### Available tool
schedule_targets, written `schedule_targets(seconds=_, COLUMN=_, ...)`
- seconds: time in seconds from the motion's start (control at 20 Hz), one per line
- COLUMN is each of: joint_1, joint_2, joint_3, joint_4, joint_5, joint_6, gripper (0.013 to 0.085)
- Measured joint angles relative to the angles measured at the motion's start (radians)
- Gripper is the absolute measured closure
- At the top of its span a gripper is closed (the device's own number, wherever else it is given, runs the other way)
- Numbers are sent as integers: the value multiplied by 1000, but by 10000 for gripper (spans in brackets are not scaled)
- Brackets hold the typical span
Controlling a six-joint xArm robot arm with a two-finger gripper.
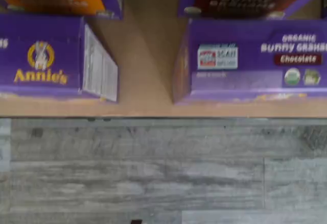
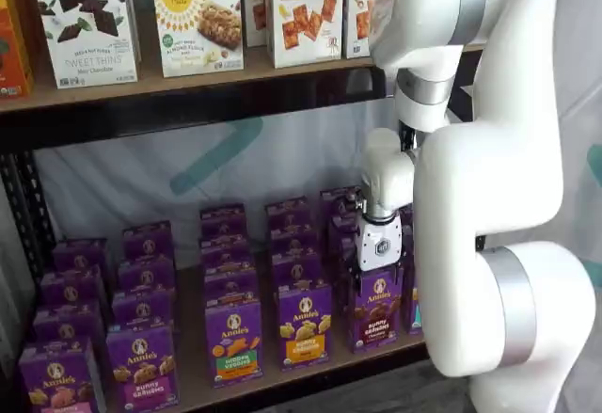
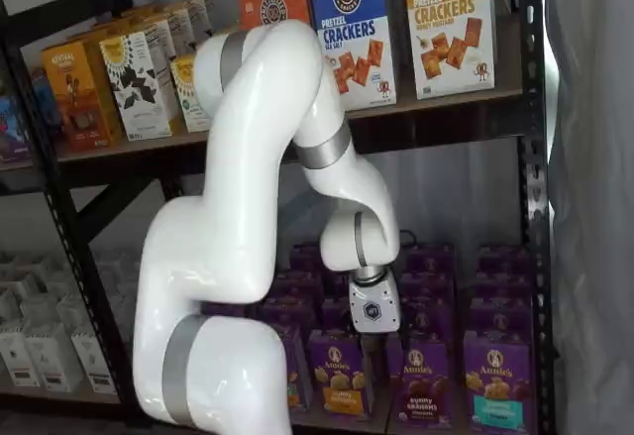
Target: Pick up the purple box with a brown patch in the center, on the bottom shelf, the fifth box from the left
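The purple box (image 2: pixel 376 314) stands upright at the front of the bottom shelf (image 2: pixel 273 375), with brown crackers and a brown band on its front. It also shows in a shelf view (image 3: pixel 421 385). In the wrist view its top (image 1: pixel 255 60) reads "Bunny Grahams Chocolate", beside bare shelf board (image 1: pixel 148 55). My gripper (image 2: pixel 379 277) hangs white-bodied right above the box's top, just in front of it. In a shelf view the gripper (image 3: pixel 370 348) sits slightly left of the box. The fingers are dark against the boxes and wide open, with a gap between them.
A purple Annie's box with a yellow band (image 2: pixel 304 333) stands just left of the target, with a gap between them. A teal-band box (image 3: pixel 495 380) stands to the right. More purple boxes fill the rows behind. Cracker boxes (image 2: pixel 306 8) sit on the higher board. A black rack post (image 3: pixel 535 207) is at the right.
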Motion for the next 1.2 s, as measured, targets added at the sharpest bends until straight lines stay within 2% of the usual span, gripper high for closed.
schedule_targets(seconds=0.15, joint_1=-5, joint_2=15, joint_3=-28, joint_4=19, joint_5=10, joint_6=-24, gripper=130)
schedule_targets(seconds=0.3, joint_1=-15, joint_2=25, joint_3=-51, joint_4=-19, joint_5=20, joint_6=2, gripper=130)
schedule_targets(seconds=0.35, joint_1=-19, joint_2=29, joint_3=-56, joint_4=-18, joint_5=21, joint_6=-2, gripper=130)
schedule_targets(seconds=0.5, joint_1=-34, joint_2=40, joint_3=-76, joint_4=-6, joint_5=34, joint_6=-30, gripper=130)
schedule_targets(seconds=0.7, joint_1=-49, joint_2=54, joint_3=-97, joint_4=38, joint_5=28, joint_6=-86, gripper=130)
schedule_targets(seconds=0.85, joint_1=-55, joint_2=71, joint_3=-121, joint_4=40, joint_5=30, joint_6=-94, gripper=130)
schedule_targets(seconds=1.0, joint_1=-53, joint_2=87, joint_3=-144, joint_4=68, joint_5=40, joint_6=-119, gripper=130)
schedule_targets(seconds=1.2, joint_1=-50, joint_2=106, joint_3=-168, joint_4=66, joint_5=45, joint_6=-115, gripper=130)
